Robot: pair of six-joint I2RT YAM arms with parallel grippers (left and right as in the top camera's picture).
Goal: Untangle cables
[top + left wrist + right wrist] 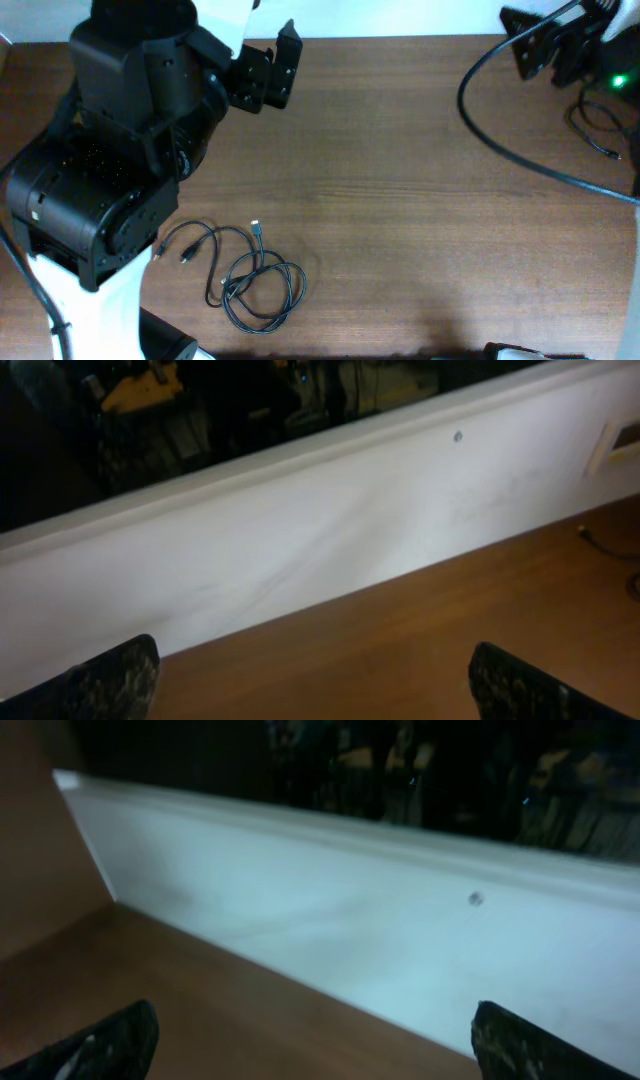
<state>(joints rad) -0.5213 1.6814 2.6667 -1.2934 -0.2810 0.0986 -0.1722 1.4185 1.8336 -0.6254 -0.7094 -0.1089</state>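
Left gripper (315, 695) & right gripper (315, 1050) both wide open, empty, far back; I'd pinch the cables (237, 288) by the silver plug end (255, 227) near-left, not mid-knot.

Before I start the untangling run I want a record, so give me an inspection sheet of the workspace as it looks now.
Surface: brown wood-grain table, no damage seen.
Job's things: cables, thin black cords looped into one tangle at the front left, with a silver-tipped plug sticking out on top.
Clutter: nothing seen.
Grippers: left gripper open and holding nothing; right gripper open and holding nothing; both far from the tangle.
Cables: thick arm wiring arcs over the far right of the table; a thin cord lies at the back right.
Surroundings: white board along the table's far edge; beyond it, too dark to tell.
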